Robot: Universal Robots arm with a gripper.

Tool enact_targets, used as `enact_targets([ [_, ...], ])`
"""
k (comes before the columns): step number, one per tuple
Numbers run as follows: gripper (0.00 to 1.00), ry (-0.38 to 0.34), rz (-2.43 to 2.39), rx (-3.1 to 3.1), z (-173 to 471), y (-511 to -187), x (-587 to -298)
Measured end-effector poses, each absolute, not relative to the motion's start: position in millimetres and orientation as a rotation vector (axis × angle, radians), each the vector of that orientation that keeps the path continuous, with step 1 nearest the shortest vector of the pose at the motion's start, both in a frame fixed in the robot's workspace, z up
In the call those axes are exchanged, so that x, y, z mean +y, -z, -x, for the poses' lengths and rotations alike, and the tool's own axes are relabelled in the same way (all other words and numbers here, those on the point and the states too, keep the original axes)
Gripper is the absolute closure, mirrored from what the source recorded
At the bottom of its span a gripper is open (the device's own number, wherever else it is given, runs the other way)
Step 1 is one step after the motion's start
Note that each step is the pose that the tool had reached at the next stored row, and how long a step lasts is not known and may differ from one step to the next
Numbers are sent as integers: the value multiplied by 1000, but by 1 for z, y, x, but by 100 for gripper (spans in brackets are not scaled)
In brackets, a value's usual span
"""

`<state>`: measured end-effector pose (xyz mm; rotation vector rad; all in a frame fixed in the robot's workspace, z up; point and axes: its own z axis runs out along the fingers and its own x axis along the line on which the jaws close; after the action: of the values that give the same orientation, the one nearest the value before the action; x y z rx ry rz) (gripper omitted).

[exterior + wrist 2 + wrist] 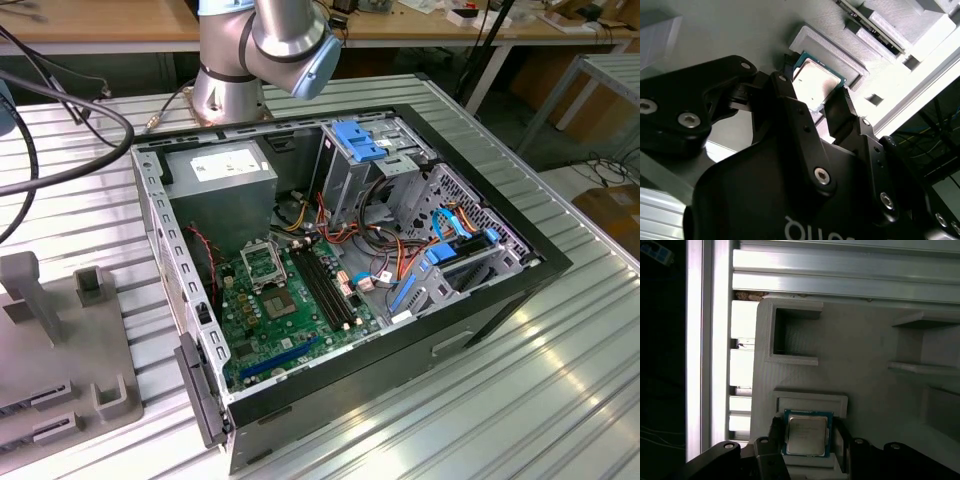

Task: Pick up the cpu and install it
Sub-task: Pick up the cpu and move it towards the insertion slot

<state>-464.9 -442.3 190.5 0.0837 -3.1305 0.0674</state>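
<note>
Ribbed alu bench [560, 400] carries a grey moulded fixture [100, 340] at the exterior view's left & an open PC case [500, 290] beside it. Nearest, in both wrist views, the black claw [807, 427] hangs close over the fixture. The cpu [807, 436] lies dead centre in the claw's mouth, silver face up w/ a green rim showing, flat in a shallow square seat. The claw is clamped on the chip. Just past the claw a raised lip [811, 402] borders the seat. Farther out sits a deeper walled pocket [792, 335], w/ thin ledges [920, 340] off to one side, then the bench's rails. Well apart from the fixture, in the exterior view, the case holds a green mobo [270, 330] w/ a metal-framed socket [262, 265], long black memory slots [325, 285] just beside it & a grey PSU [225, 185] behind. The arm's silver joint [285, 40] stands at the case's far edge.
</note>
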Motion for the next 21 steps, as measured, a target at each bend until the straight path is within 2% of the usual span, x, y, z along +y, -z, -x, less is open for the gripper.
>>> enact_targets([
  [21,47,-68,-84,-3130,466,-192,-442],
])
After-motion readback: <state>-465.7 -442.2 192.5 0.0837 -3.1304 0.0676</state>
